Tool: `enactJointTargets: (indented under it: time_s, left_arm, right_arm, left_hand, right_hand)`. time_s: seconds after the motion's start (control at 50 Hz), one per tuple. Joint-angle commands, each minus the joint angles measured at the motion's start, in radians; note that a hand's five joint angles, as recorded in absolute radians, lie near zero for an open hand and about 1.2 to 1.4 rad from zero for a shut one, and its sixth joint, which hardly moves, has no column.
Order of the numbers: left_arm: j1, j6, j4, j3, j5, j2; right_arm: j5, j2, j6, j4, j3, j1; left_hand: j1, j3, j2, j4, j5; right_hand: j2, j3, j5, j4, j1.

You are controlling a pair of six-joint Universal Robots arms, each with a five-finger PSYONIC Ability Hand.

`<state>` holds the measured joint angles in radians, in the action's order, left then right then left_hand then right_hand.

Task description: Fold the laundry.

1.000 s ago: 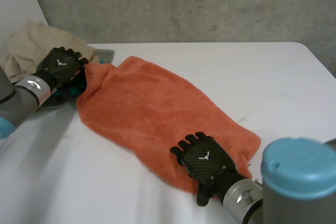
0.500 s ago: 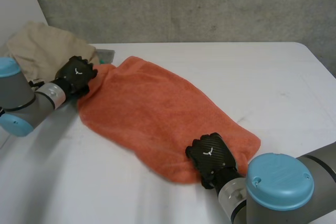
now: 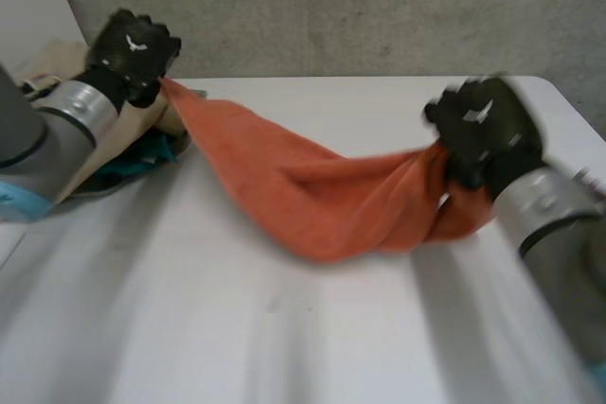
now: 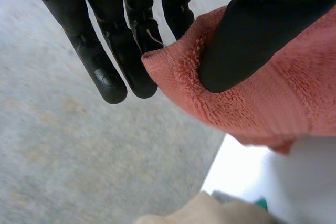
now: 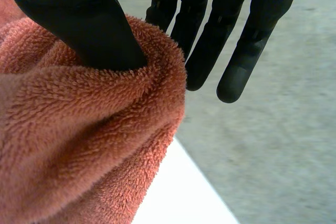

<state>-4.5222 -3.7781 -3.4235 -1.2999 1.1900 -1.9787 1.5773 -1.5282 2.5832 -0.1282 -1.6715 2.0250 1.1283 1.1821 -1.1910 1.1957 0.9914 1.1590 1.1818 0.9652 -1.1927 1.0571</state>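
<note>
An orange towel (image 3: 322,201) hangs stretched between my two hands above the white table (image 3: 284,328), sagging in the middle. My left hand (image 3: 133,49) is raised at the far left and pinches one corner of the towel (image 4: 252,103) between thumb and fingers (image 4: 134,51). My right hand (image 3: 483,130) is raised at the right and pinches the other end of the towel (image 5: 89,145) between thumb and fingers (image 5: 210,40). The towel's low middle fold lies close to the table.
A beige garment (image 3: 57,73) lies heaped at the table's far left corner behind my left arm, with a teal cloth (image 3: 142,163) under it. A grey concrete wall (image 3: 341,7) rises behind the table.
Both hands closed on the towel's ends and lifted them off the table. The left hand rose toward the back left, the right swung up and to the right, stretching the towel.
</note>
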Motion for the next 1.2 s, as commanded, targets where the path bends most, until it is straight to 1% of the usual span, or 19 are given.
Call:
enactJointTargets:
  time_s: [0.02, 0.08, 0.18, 0.28, 0.32, 0.4, 0.42, 0.46, 0.48, 0.56, 0.62, 0.72, 0.8, 0.86, 0.94, 0.98, 1.02, 1.12, 1.2]
  left_arm:
    - [0.003, 0.066, 0.007, -0.248, 0.005, 0.27]
    - [0.003, 0.067, 0.007, -0.355, 0.0, 0.34]
    - [0.014, 0.067, 0.006, -0.463, 0.007, 0.34]
    - [0.09, 0.07, 0.001, -0.478, 0.01, 0.258]
    - [0.133, 0.072, -0.002, -0.472, 0.014, 0.222]
    - [0.17, 0.073, -0.005, -0.446, 0.063, 0.169]
    - [0.178, 0.074, -0.005, -0.428, 0.094, 0.147]
    - [0.181, 0.075, -0.003, -0.417, 0.112, 0.139]
    - [0.192, 0.075, -0.002, -0.406, 0.126, 0.138]
    - [0.222, 0.081, 0.0, -0.389, 0.138, 0.138]
    - [0.227, 0.086, 0.006, -0.389, 0.138, 0.153]
    - [0.225, 0.101, 0.007, -0.395, 0.138, 0.228]
    - [0.225, 0.119, 0.009, -0.388, 0.138, 0.256]
    - [0.225, 0.126, 0.007, -0.378, 0.138, 0.268]
    - [0.227, 0.129, 0.007, -0.358, 0.138, 0.278]
    - [0.227, 0.13, 0.007, -0.346, 0.14, 0.278]
    - [0.227, 0.133, 0.007, -0.334, 0.14, 0.278]
    - [0.227, 0.191, 0.01, -0.28, 0.143, 0.278]
    - [0.225, 0.245, 0.015, -0.234, 0.155, 0.278]
  right_arm:
    - [-0.114, -0.015, -0.005, 0.289, 0.235, -0.181]
    - [-0.174, 0.054, -0.005, 0.399, 0.32, -0.259]
    - [-0.22, 0.238, -0.006, 0.473, 0.438, -0.295]
    - [-0.215, 0.388, -0.002, 0.464, 0.545, -0.295]
    - [-0.215, 0.494, 0.005, 0.435, 0.622, -0.293]
    - [-0.206, 0.644, 0.009, 0.31, 0.74, -0.276]
    - [-0.195, 0.68, 0.014, 0.235, 0.754, -0.263]
    - [-0.174, 0.703, 0.017, 0.156, 0.754, -0.259]
    - [-0.136, 0.717, 0.017, 0.094, 0.754, -0.253]
    - [-0.045, 0.7, 0.021, 0.084, 0.716, -0.246]
    - [-0.029, 0.665, 0.018, 0.148, 0.636, -0.249]
    - [-0.092, 0.423, 0.018, 0.317, 0.398, -0.259]
    - [-0.19, 0.324, 0.018, 0.363, 0.239, -0.264]
    - [-0.247, 0.298, 0.015, 0.361, 0.164, -0.279]
    - [-0.302, 0.295, 0.011, 0.332, 0.073, -0.321]
    - [-0.319, 0.299, 0.011, 0.267, 0.035, -0.333]
    - [-0.324, 0.31, 0.009, 0.202, 0.013, -0.335]
    - [-0.315, 0.423, 0.0, -0.005, -0.001, -0.332]
    - [-0.309, 0.494, -0.009, -0.047, 0.033, -0.33]
  left_hand:
    - [0.268, 0.214, -0.205, 0.201, 0.23]
    - [0.268, 0.214, -0.205, 0.201, 0.23]
    - [0.268, 0.214, -0.205, 0.201, 0.23]
    - [0.268, 0.214, -0.205, 0.201, 0.23]
    - [0.268, 0.214, -0.205, 0.201, 0.23]
    - [0.268, 0.214, -0.205, 0.201, 0.23]
    - [0.268, 0.214, -0.205, 0.201, 0.23]
    - [0.268, 0.214, -0.205, 0.201, 0.23]
    - [0.268, 0.214, -0.205, 0.201, 0.23]
    - [0.268, 0.214, -0.205, 0.201, 0.23]
    - [0.268, 0.214, -0.205, 0.201, 0.23]
    - [0.268, 0.214, -0.205, 0.201, 0.23]
    - [0.268, 0.214, -0.205, 0.201, 0.23]
    - [0.268, 0.214, -0.205, 0.201, 0.23]
    - [0.268, 0.214, -0.205, 0.201, 0.23]
    - [0.268, 0.214, -0.205, 0.201, 0.23]
    - [0.268, 0.214, -0.205, 0.201, 0.23]
    - [0.268, 0.214, -0.205, 0.201, 0.23]
    - [0.268, 0.214, -0.205, 0.201, 0.23]
  right_hand:
    - [0.237, 0.214, 0.257, -0.204, 0.339]
    - [0.237, 0.214, 0.257, -0.204, 0.339]
    - [0.237, 0.214, 0.257, -0.204, 0.339]
    - [0.237, 0.214, 0.257, -0.204, 0.339]
    - [0.237, 0.214, 0.257, -0.204, 0.339]
    - [0.237, 0.214, 0.257, -0.204, 0.339]
    - [-0.203, -0.226, -0.184, 0.237, -0.102]
    - [-0.749, -0.771, -0.729, 0.782, -0.647]
    - [-0.984, -1.007, -0.965, 1.018, -0.883]
    - [-0.984, -1.007, -0.965, 1.018, -0.883]
    - [-0.984, -1.007, -0.965, 1.018, -0.883]
    - [-0.984, -1.007, -0.965, 1.018, -0.883]
    - [-0.799, -0.822, -0.78, 0.833, -0.697]
    - [-0.693, -0.715, -0.673, 0.726, -0.591]
    - [-0.61, -0.633, -0.591, 0.644, -0.508]
    - [-0.61, -0.633, -0.591, 0.644, -0.508]
    - [-0.613, -0.636, -0.594, 0.647, -0.511]
    - [-0.61, -0.633, -0.591, 0.644, -0.508]
    - [-0.61, -0.633, -0.591, 0.644, -0.508]
